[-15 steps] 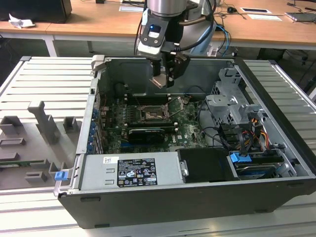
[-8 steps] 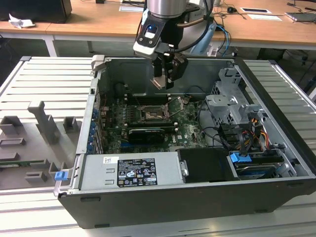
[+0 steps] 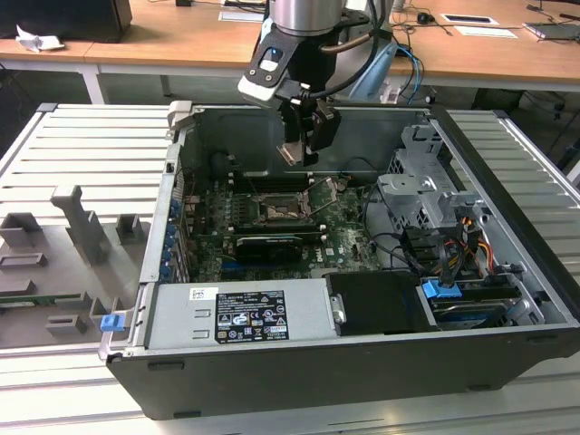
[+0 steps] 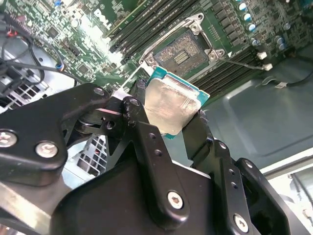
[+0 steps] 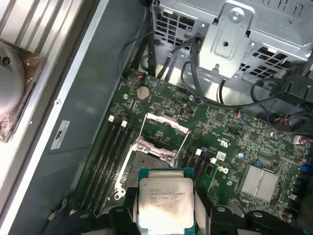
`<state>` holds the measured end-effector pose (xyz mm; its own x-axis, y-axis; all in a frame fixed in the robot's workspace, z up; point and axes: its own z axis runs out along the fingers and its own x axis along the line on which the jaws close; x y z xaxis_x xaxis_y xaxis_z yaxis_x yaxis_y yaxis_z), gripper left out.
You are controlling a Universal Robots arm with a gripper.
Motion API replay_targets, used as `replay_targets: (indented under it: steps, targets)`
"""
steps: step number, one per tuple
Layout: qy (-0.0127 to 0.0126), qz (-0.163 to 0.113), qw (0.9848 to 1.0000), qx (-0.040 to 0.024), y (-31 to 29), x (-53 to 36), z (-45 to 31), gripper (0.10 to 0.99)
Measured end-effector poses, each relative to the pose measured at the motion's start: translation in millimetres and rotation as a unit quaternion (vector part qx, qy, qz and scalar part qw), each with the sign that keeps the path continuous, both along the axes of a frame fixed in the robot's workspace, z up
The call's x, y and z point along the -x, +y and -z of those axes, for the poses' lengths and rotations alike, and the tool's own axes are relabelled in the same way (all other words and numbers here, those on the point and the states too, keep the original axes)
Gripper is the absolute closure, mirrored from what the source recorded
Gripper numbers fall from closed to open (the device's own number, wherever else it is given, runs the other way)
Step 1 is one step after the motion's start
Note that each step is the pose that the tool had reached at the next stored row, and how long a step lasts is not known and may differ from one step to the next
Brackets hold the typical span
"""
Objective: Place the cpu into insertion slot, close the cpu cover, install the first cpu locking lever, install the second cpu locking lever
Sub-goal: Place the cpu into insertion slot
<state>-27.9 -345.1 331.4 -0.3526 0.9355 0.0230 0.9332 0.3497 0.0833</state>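
Gripper (image 4: 168, 116) is pinching the cpu (image 4: 172, 103) by two opposite edges, fingers (image 4: 134, 110) pressed onto it, silvery face toward both wrist cameras. Grip looks centred in the first wrist view. In the second wrist view the chip looks canted against the fingers; can't tell if that's just camera angle.

In the exterior view I hang inside the open case (image 3: 362, 381), above the green board (image 5: 230, 132) and apart from it. The insertion slot (image 4: 178, 54) lies beneath the chip, bare, nothing seated. The cpu cover (image 5: 166, 125) stands swung up off the slot, so the way in looks open. A thin lever wire (image 4: 242, 62) lies out beside the socket. Memory slots (image 5: 105, 156) run along both sides of it.

Step in hand, as I read it: cpu into slot, not down yet. To do it well, my take:
- square the chip's edges to the socket rim and check orientation
- get it flat, then come straight down slowly
- no sideways slide on the contacts
- release only when it lies flush inside the rim

Risks: a tilted drop could damage the contacts, or a finger could clip the raised cover.

Case rests on the ribbed bench (image 3: 82, 136).
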Motion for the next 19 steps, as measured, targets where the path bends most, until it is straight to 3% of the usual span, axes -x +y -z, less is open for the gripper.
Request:
replay_targets:
  steps: [9,19]
  targets:
    - [0.0000,0.053,0.9986,0.0000,0.0,0.0,2.9,0.541]
    - [0.0000,0.078,0.9969,0.0000,0.0,0.1,6.1,0.541]
